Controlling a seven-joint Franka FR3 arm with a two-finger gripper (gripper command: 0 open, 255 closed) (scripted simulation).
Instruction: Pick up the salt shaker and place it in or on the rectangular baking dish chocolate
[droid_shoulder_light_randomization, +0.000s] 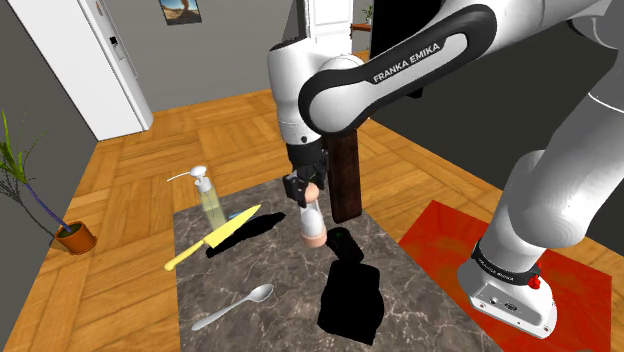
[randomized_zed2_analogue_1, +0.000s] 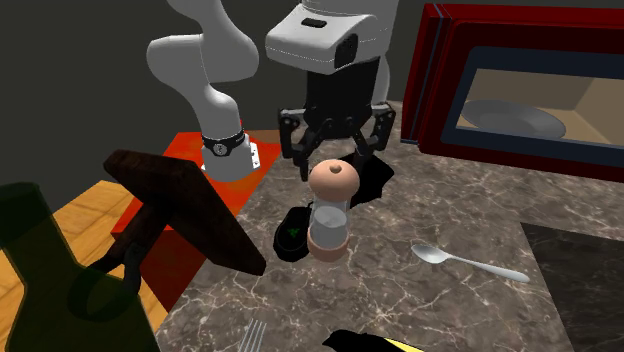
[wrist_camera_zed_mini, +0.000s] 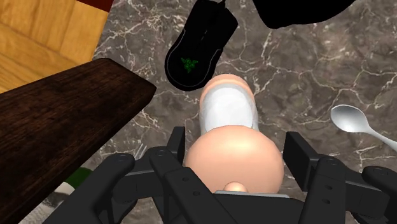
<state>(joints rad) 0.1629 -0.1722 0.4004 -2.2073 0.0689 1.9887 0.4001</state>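
Four things run across the second exterior view: a dark brown wooden stand (randomized_zed2_analogue_1: 190, 205), tilted; a black mouse (randomized_zed2_analogue_1: 293, 232); the salt shaker (randomized_zed2_analogue_1: 330, 212) upright on the marble table (randomized_zed2_analogue_1: 450, 310) just beside it, with the gripper (randomized_zed2_analogue_1: 337, 163) over its cap, jaws wide, not clasping; and a spoon (randomized_zed2_analogue_1: 470, 262).

Bright, even light; no clear shadows.

1. The shoulder view looks down from beside the stand (droid_shoulder_light_randomization: 440, 235), high over the counter (droid_shoulder_light_randomization: 290, 265).
2. The second exterior view sits low and close, across the counter, facing the arm (randomized_zed2_analogue_1: 200, 60).
3. The wrist view looks down along the tool (wrist_camera_zed_mini: 235, 147), right above the shaker (wrist_camera_zed_mini: 228, 111).
4. All three share shaker, spoon (droid_shoulder_light_randomization: 235, 305) and mouse (droid_shoulder_light_randomization: 345, 243).
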